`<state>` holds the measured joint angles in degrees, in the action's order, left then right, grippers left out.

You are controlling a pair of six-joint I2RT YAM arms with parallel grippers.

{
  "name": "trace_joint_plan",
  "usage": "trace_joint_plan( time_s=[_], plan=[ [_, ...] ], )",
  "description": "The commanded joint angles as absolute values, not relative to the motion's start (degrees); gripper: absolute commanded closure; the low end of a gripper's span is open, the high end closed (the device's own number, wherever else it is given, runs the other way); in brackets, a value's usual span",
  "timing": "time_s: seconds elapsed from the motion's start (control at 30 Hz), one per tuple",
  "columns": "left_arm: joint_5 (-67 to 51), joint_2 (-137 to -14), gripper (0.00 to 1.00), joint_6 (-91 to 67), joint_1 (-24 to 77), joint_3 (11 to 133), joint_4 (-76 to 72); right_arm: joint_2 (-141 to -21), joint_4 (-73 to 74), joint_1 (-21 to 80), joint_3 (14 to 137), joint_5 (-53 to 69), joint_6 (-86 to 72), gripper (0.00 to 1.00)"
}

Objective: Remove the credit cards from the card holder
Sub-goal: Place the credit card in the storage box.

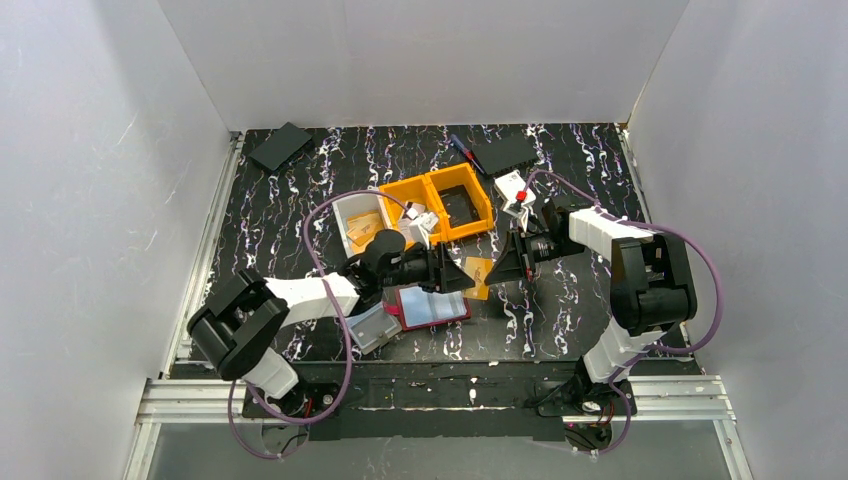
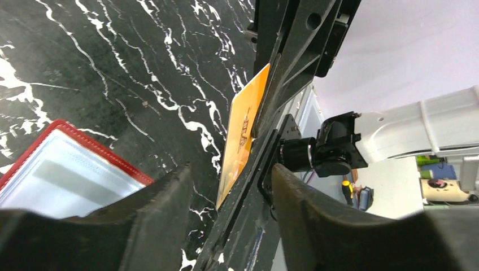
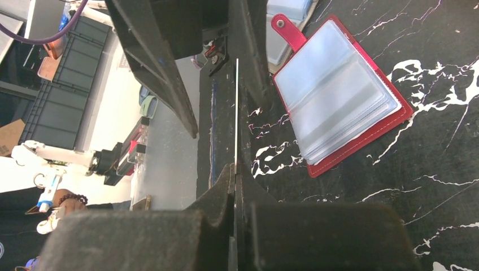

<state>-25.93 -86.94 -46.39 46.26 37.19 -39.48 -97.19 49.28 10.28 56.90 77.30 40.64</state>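
Note:
The card holder (image 1: 432,307) lies open on the black marbled table, a red case with clear card sleeves; it also shows in the right wrist view (image 3: 339,96) and the left wrist view (image 2: 62,175). My right gripper (image 1: 507,264) (image 3: 234,169) is shut on an orange credit card (image 1: 478,277), held on edge above the table just right of the holder. The card is edge-on in the right wrist view (image 3: 236,113) and face-on in the left wrist view (image 2: 243,135). My left gripper (image 1: 458,272) (image 2: 231,169) is open, its fingers either side of the card's other end.
Two orange bins (image 1: 460,200) and a white bin (image 1: 358,225) holding small items stand behind the grippers. A white box, a pen (image 1: 462,148) and two black flat pieces (image 1: 280,146) (image 1: 505,153) lie at the back. A greyish case (image 1: 372,328) lies left of the holder.

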Motion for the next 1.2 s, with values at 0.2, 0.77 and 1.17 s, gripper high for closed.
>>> trace_joint_plan(
  time_s=[0.2, 0.77, 1.17],
  plan=[
    [-33.2, -92.1, 1.00, -48.4, 46.3, 41.4, -46.9, -94.8, 48.2, 10.5, 57.8, 79.0, 39.9, 0.99],
    [-6.5, -68.2, 1.00, 14.6, 36.4, 64.8, 47.7, -93.8, 51.5, 7.7, 60.7, 70.3, 43.3, 0.02],
    [1.7, -78.4, 1.00, 36.7, 33.1, 77.7, 52.5, -93.2, 50.4, 6.4, 59.7, 70.7, 42.8, 0.02]
  ],
)
